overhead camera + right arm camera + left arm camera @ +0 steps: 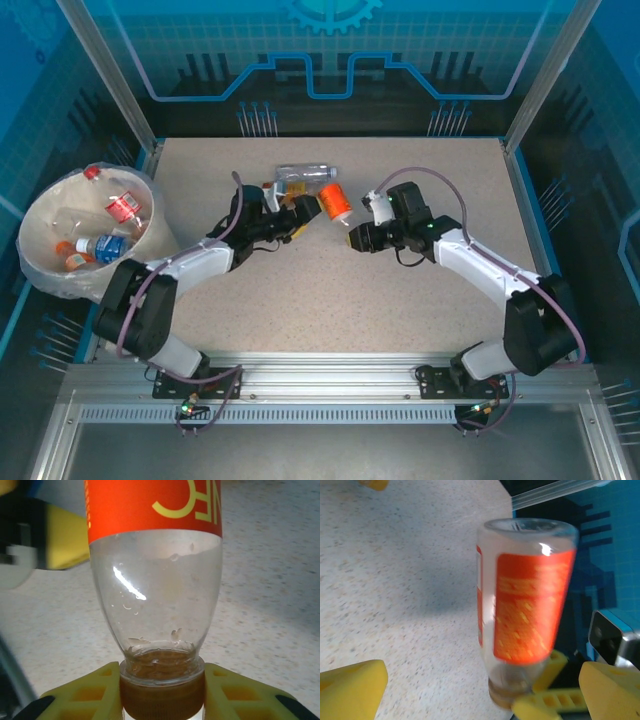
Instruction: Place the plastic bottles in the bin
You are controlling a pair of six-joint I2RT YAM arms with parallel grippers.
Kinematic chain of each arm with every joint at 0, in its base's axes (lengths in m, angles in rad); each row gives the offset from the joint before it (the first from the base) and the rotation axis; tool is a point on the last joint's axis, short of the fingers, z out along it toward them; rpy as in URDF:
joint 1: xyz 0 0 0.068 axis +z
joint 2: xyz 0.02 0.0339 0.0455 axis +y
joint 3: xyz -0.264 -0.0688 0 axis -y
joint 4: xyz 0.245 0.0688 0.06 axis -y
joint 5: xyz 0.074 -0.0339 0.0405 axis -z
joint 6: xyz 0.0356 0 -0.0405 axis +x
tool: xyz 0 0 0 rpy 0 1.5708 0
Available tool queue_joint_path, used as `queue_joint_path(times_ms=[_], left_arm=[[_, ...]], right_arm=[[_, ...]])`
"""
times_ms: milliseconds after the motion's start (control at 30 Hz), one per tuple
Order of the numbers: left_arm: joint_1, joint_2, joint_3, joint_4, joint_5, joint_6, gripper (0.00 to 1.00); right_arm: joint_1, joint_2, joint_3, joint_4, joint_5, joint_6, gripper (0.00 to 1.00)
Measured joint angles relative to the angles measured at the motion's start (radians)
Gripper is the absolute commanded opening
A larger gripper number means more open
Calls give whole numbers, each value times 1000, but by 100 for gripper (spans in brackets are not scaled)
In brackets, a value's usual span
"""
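An orange-labelled plastic bottle (333, 203) with a brown cap (162, 697) hangs above the table's middle. My right gripper (162, 696) is shut on that cap, a yellow finger (85, 700) on each side. My left gripper (480, 692) is open wide, and the bottle's body (530, 615) stands between its fingers (350, 690) without clear contact. In the top view the left gripper (300, 212) sits just left of the bottle and the right gripper (352, 238) just below it. A clear bottle (305, 173) lies on the table behind them. The bin (40, 262) stands at the far left and holds several bottles.
The speckled table (400, 300) stretches bare in front of and to the right of both arms. A metal frame post (110, 80) rises behind the bin. The bin stands off the table's left edge, beside the left arm's base.
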Motion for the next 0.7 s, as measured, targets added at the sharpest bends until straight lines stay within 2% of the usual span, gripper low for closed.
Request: queue_joint_path(times_ms=[300,367,500,700], left_arm=[[-21,71,-7,299,35,-71,99],[-25,76,-7,318,34,-71,90],[-25,92,-7,317,36,-68,66],[-27,66,-7,280,45,-46,54]], right_arm=[[51,-10,-9,53,-116,44,37],[61,-9,-9,66,-138,48,37],[72,-9,-9,82,-161,58,39],[73,2,-9,78,-173,56,54]])
